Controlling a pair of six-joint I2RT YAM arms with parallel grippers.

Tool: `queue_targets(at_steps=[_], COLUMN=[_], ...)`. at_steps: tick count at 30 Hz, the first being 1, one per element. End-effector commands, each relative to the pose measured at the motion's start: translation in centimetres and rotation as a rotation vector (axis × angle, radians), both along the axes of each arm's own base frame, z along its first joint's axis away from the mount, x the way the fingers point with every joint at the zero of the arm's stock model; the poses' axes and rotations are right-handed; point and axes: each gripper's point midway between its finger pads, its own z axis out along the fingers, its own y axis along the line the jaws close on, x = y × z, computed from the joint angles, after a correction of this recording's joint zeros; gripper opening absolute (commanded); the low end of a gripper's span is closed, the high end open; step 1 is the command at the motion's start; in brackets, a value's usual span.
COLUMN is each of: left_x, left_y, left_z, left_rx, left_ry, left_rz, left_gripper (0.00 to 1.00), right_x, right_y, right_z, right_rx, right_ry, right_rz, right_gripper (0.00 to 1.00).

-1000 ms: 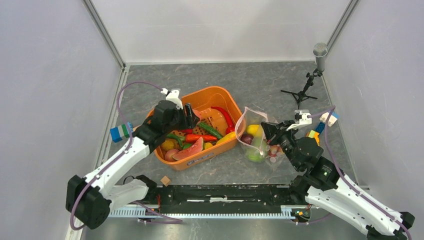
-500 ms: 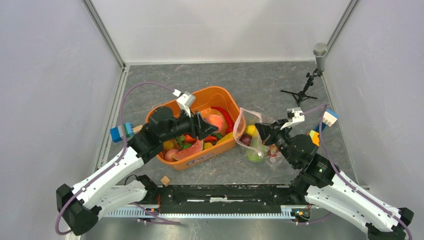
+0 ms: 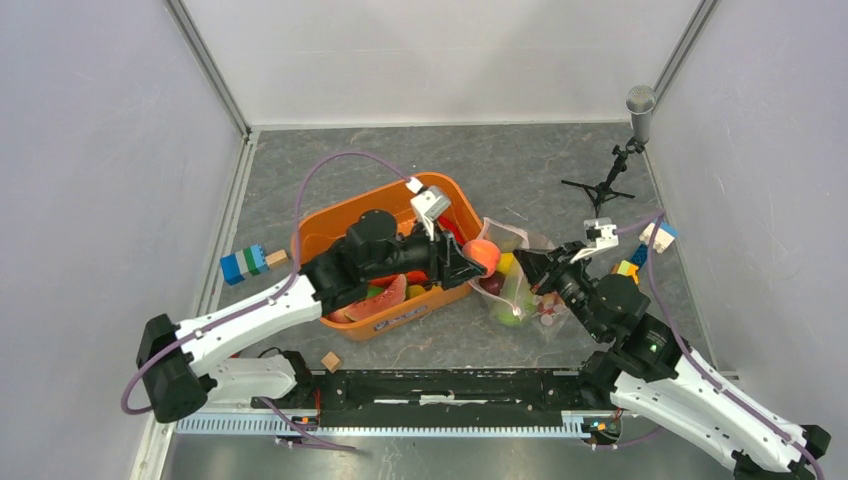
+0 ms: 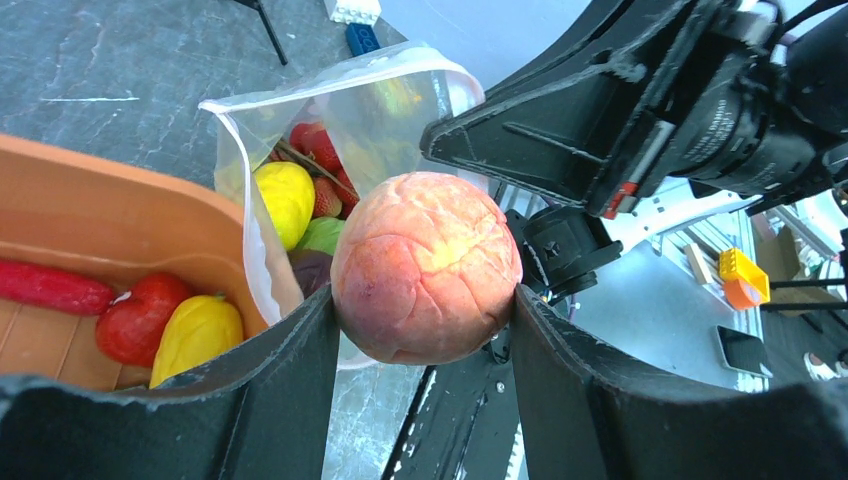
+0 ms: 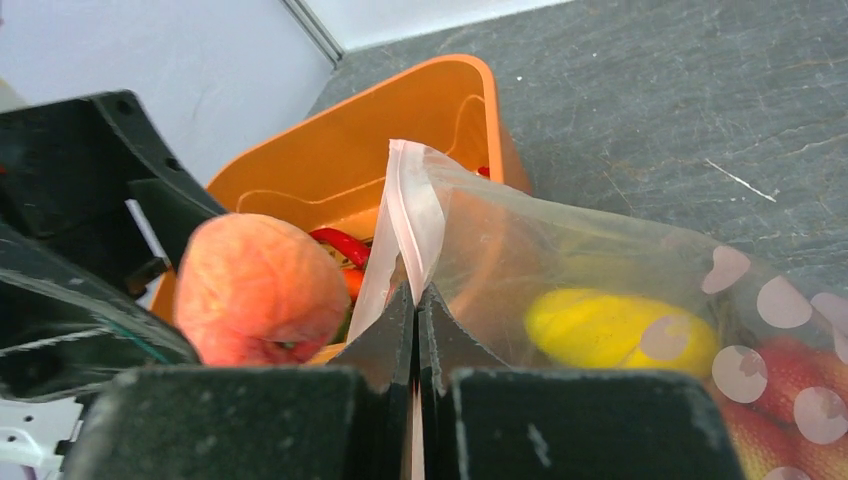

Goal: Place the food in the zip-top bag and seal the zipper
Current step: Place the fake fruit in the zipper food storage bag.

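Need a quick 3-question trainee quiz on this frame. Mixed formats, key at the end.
1. What do the left fingers hold? A) chilli B) peach C) watermelon slice
2. True or false: the zip-top bag is empty.
3. Fill in: the right fingers are shut on the bag's pink ____.
Key: 1 B. 2 false, a lemon shows inside. 3 zipper.
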Motion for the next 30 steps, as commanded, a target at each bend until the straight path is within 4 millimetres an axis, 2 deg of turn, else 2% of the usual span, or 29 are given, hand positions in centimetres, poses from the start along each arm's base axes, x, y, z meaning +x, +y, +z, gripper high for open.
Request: queue_targets(at_steps=[1, 6, 12, 16, 18, 24, 25, 30], left_x=[0.8, 2.4, 3.2, 2.9, 2.8, 2.6, 2.6, 1.8], left_y=[-2.2, -3.0, -4.4, -5.7, -6.0, -6.1, -6.0, -5.1], left_z=[2.0, 1.0, -0.6, -2.7, -3.2, -3.2, -3.1, -1.4], left_rx=[-0.018, 0.055, 0.131, 0.239, 0.265, 0.266, 0.264, 0.221], left_ry=[-0.12, -0.155, -0.173, -0.19, -0.198, -0.199, -0.2, -0.22], left_rz=[-0.007, 0.029, 0.054, 0.03, 0.028, 0.028, 0.028, 0.022], left_gripper=[0.51, 0.52, 0.56, 0.64, 0.71, 0.92, 0.99, 1.0], right_x=[-0.6, -1.1, -1.6, -1.7, -1.7, -1.6, -1.5, -1.1], right_y=[-0.2, -0.2, -0.3, -1.0, -1.3, -2.0, -2.2, -3.2], right_z=[1.6, 1.5, 3.2, 3.6, 3.4, 3.0, 2.9, 2.3], right_rx=[0.077, 0.09, 0.133, 0.148, 0.145, 0.151, 0.149, 0.138], right_ry=[-0.035, -0.035, -0.081, -0.096, -0.092, -0.084, -0.081, -0.064], right_rz=[0.015, 0.031, 0.056, 0.038, 0.025, -0.014, -0.021, -0.083], right_gripper=[0.02, 0.02, 0.02, 0.02, 0.02, 0.02, 0.02, 0.02])
